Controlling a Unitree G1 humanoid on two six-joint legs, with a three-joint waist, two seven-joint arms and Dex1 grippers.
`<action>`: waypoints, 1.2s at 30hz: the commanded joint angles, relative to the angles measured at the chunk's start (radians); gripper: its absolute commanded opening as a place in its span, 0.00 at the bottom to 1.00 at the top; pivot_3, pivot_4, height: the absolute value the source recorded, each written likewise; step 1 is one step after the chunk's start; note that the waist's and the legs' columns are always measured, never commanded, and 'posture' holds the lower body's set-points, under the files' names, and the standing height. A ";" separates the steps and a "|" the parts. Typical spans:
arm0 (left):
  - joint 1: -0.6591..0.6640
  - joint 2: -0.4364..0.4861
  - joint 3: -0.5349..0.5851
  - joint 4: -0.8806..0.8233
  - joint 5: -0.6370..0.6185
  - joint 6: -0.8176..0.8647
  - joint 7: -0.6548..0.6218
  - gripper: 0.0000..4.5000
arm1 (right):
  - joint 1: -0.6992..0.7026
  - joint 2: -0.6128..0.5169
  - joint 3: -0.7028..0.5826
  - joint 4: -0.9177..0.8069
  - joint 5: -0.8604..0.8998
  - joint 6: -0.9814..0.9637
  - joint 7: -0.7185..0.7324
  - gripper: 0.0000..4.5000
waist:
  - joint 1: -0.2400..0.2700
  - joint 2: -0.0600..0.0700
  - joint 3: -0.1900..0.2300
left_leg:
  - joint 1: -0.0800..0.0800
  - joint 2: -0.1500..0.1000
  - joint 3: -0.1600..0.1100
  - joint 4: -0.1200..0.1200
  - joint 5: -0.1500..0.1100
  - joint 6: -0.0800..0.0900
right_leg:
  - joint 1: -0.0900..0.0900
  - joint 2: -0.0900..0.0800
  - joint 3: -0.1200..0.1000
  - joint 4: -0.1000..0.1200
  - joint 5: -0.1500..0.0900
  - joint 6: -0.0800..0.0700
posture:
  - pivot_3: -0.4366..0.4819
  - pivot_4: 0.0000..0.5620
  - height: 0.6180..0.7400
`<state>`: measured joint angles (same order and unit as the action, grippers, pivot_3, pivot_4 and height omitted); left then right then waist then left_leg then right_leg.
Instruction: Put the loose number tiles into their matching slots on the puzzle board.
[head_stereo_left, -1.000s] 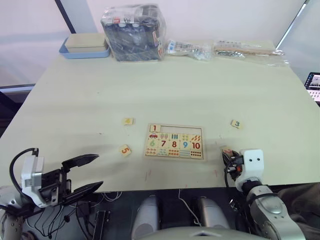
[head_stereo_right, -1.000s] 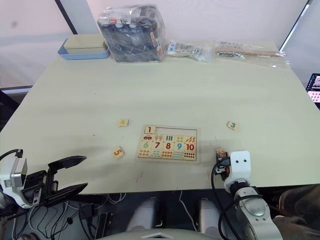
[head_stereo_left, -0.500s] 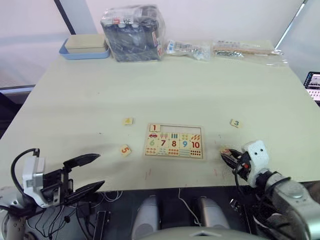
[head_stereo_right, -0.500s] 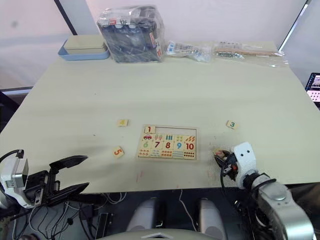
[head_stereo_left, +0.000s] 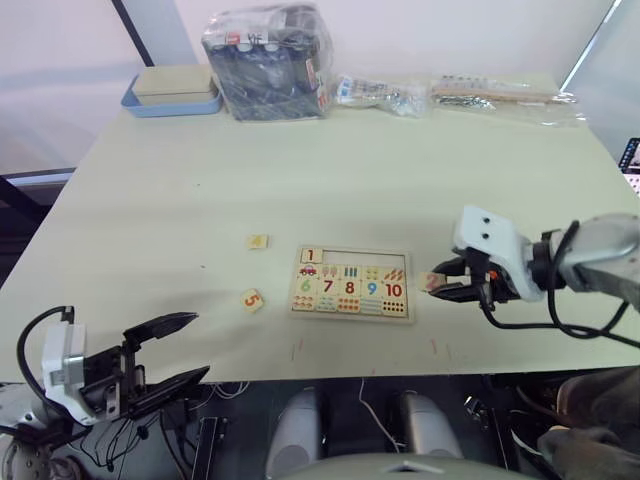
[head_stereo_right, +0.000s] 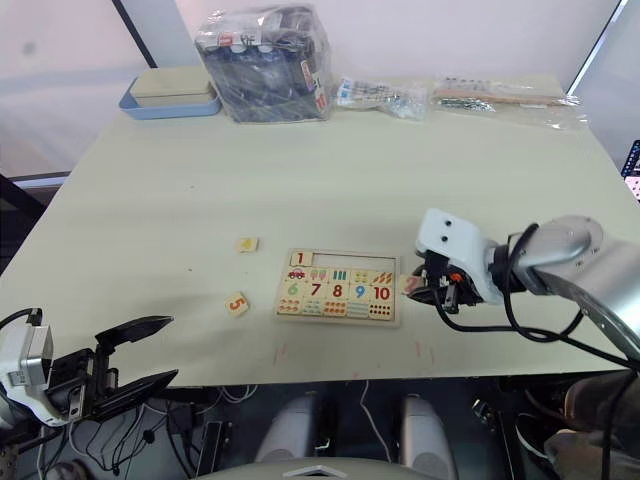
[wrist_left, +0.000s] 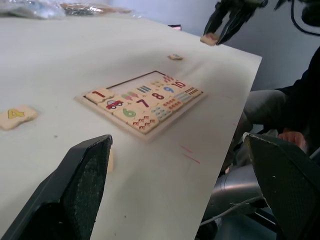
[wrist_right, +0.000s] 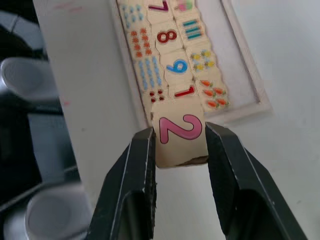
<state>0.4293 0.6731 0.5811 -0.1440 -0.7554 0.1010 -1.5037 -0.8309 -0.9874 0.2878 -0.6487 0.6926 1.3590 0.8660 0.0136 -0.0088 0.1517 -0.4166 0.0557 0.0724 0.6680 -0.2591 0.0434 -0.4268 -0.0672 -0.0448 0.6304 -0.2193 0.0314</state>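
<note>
The right gripper (wrist_right: 179, 145) is clamped on the 2 tile (wrist_right: 179, 137), holding it above the table (head_stereo_left: 400, 180) just beside the right end of the board (head_stereo_left: 350, 284). The 1 tile (head_stereo_left: 311, 256) sits in the leftmost slot; the other top-row slots (head_stereo_left: 362, 258) lie bare. The 4 tile (head_stereo_left: 257, 241) and 5 tile (head_stereo_left: 251, 299) lie left of the board. The left gripper (head_stereo_left: 165, 352) hangs off the near table edge with fingers spread, holding nothing.

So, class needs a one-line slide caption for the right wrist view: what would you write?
Right gripper holds the pink number 2 tile above the puzzle board, near its 9 and 10 squares.
</note>
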 joint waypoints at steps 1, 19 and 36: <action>0.015 -0.011 0.037 -0.042 -0.029 -0.008 0.025 1.00 | -0.179 0.089 0.118 0.071 -0.029 0.080 -0.018 0.20 | -0.001 0.000 0.000 | 0.000 0.000 0.000 0.000 0.000 0.000 | 0.000 0.000 0.000 0.001 0.000 0.000 | 0.48 0.27 1.00; 0.046 -0.048 0.048 -0.075 -0.040 -0.017 0.098 1.00 | -0.481 0.526 0.494 0.758 -0.393 -0.280 0.081 0.20 | 0.005 -0.001 0.000 | -0.001 -0.002 0.001 0.001 0.000 0.000 | -0.002 0.001 -0.004 0.011 -0.002 -0.003 | 0.48 0.27 1.00; 0.053 -0.052 0.075 -0.057 -0.046 -0.030 0.118 1.00 | -0.483 0.749 0.531 1.064 -0.605 -0.423 0.213 0.20 | 0.003 0.000 0.000 | -0.002 -0.002 -0.002 0.000 0.002 -0.003 | -0.002 0.002 -0.010 0.012 -0.003 -0.004 | 0.48 0.27 1.00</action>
<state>0.4747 0.6223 0.6252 -0.1851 -0.7819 0.0813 -1.3902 -1.2848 -0.2444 0.8376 0.4140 0.1130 0.9544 1.0667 0.0167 -0.0093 0.1512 -0.4188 0.0538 0.0702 0.6681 -0.2572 0.0402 -0.4288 -0.0648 -0.0543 0.6420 -0.2220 0.0273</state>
